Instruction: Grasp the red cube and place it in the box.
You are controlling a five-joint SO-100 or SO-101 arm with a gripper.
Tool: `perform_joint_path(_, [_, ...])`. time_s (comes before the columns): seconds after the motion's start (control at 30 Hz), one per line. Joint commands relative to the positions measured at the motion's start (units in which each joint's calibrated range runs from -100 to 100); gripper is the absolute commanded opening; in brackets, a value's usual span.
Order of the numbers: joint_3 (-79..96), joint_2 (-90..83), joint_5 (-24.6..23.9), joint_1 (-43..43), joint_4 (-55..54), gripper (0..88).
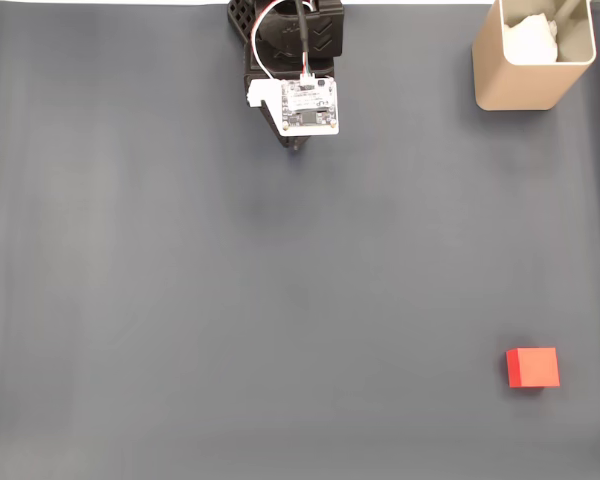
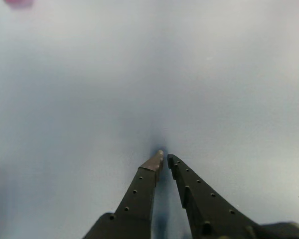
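One dark grey mat (image 1: 230, 300) covers the table in the fixed view. The folded arm (image 1: 295, 70) sits at top centre. The box (image 1: 525, 75), top right, holds a white wad (image 1: 533, 38). The red cube (image 1: 533, 367) lies on the mat at lower right, well apart from both. In the wrist view, the gripper (image 2: 163, 158) appears closed, empty, its tips nearly touching.

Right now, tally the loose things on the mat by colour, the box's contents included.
Red: 1, the red cube
Beige: 1, the box
White: 1, the paper wad inside the box
Total: 3
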Motion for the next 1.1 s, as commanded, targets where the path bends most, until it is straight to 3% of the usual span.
perform_joint_path(0.0, [0.81, 0.09, 0.15, -0.55, 1.12, 0.1])
perform_joint_path(1.07, [0.81, 0.09, -1.42, -0.55, 0.79, 0.0])
